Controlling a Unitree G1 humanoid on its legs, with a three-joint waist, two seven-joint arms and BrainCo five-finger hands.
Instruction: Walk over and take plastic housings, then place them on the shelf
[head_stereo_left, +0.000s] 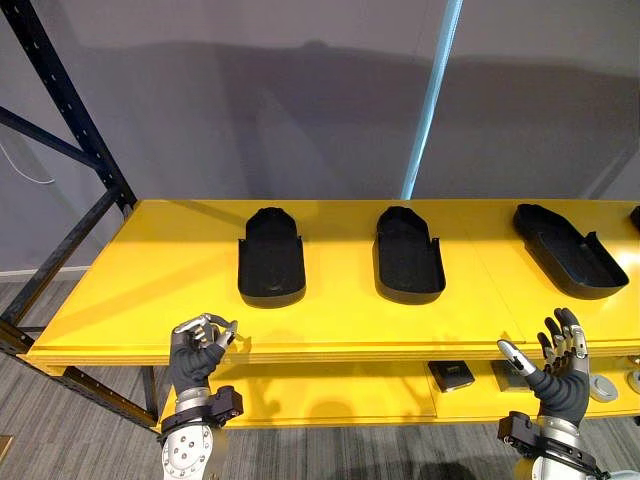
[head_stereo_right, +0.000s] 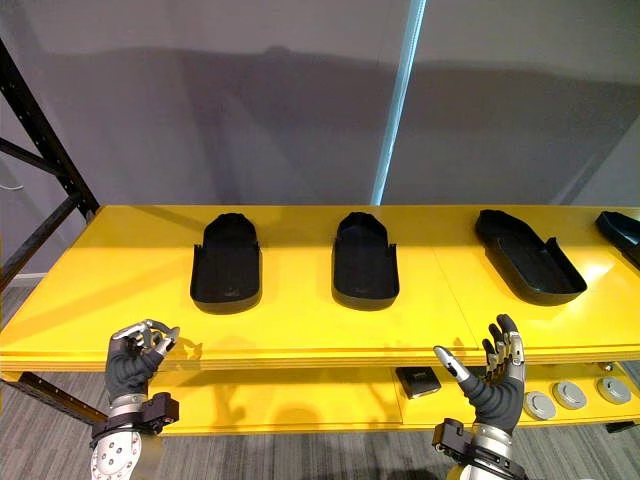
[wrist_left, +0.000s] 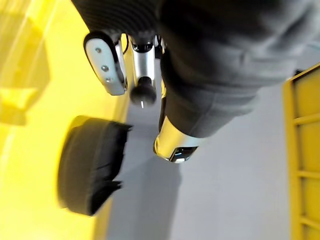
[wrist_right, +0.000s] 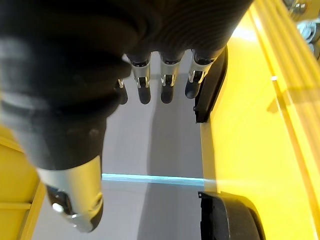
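Grey wall (head_stereo_left: 300, 100) fills the back, with a light-blue strip (head_stereo_left: 430, 100) running up it and a dark perforated rack frame (head_stereo_left: 70, 110) at the left. Below it we log the glossy yellow shelf (head_stereo_left: 150, 290), flat-topped with a layered front edge. The task's things already lie on it in a row, well apart: left housing (head_stereo_left: 271, 255), middle housing (head_stereo_left: 408, 255) and right housing (head_stereo_left: 565, 250). All are matte black plastic, shallow trays with one rounded end and a raised rim; the right one is angled. The right eye view reaches further right: a fourth housing (head_stereo_right: 622, 232) at the edge, and on the lower shelf (head_stereo_left: 330, 395) a small black box (head_stereo_right: 417, 380) and round silver discs (head_stereo_right: 569, 394). The left wrist view sees a housing from low down, rim upturned; the right wrist view shows two of them past straight fingers. Left robot hand (head_stereo_left: 197, 352) is clenched, grasping nothing, at the shelf's front edge. Right robot hand (head_stereo_left: 560, 375) is released, fingers spread, in front of the edge.
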